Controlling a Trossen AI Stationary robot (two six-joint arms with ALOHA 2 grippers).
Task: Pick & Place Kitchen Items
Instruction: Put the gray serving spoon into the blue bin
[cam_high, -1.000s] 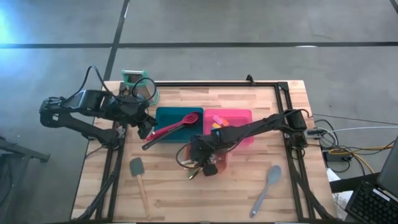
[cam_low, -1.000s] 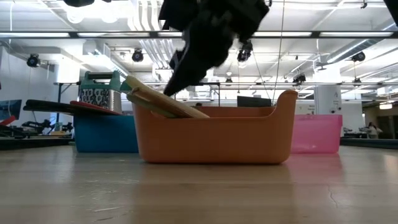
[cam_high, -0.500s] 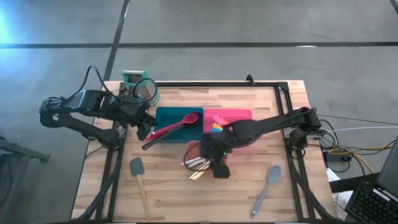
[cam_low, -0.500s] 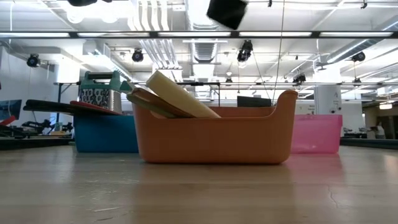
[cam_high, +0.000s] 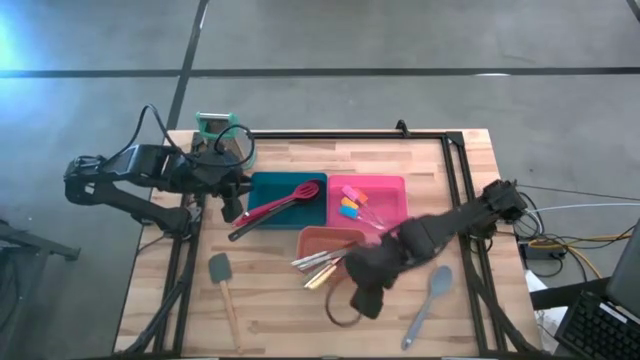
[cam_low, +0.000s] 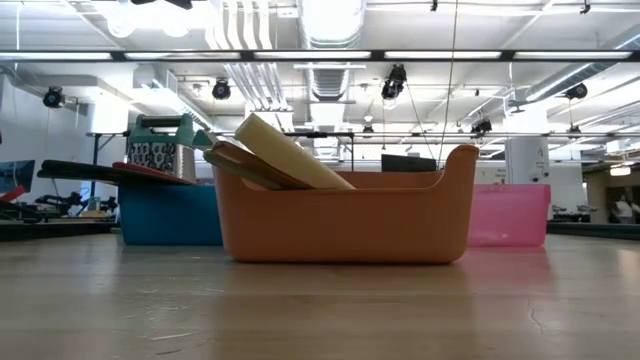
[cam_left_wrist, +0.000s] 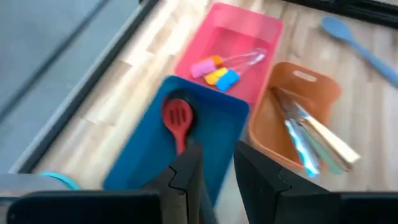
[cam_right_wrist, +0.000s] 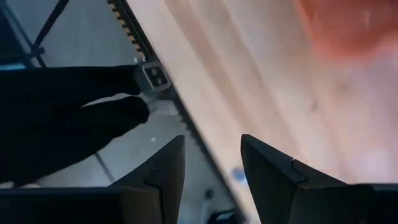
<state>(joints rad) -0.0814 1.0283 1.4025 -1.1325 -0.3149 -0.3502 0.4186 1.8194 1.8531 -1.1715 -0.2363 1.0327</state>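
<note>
My right gripper (cam_high: 364, 300) (cam_right_wrist: 214, 168) hangs open over bare wood, on the near side of the orange tray (cam_high: 345, 238), with nothing between its fingers. Several slim utensils (cam_high: 318, 266) lie in that tray, and their handles (cam_low: 285, 155) lean out over its left rim. A red slotted spatula (cam_left_wrist: 177, 115) lies in the blue tray (cam_high: 272, 188), the dark handle end (cam_high: 236, 233) of a black utensil under it sticking out over the near left corner. My left gripper (cam_high: 228, 205) (cam_left_wrist: 217, 171) hovers above that handle, its fingers a little apart and holding nothing. Small coloured spatulas (cam_high: 350, 207) rest in the pink tray (cam_high: 385, 185).
A grey-blue spoon (cam_high: 430, 298) lies on the wood at the near right. A black-headed spatula with a wooden handle (cam_high: 222, 283) lies at the near left. A teal-topped grater (cam_high: 214, 128) stands at the far left corner. A black frame (cam_high: 455, 170) runs along the table's edges.
My right gripper has risen out of the orange tray and swung toward the table's near right, rolling its wrist. A cream-handled utensil that was under it now leans on top of the others in the orange tray. My left gripper has rolled slightly in place.
</note>
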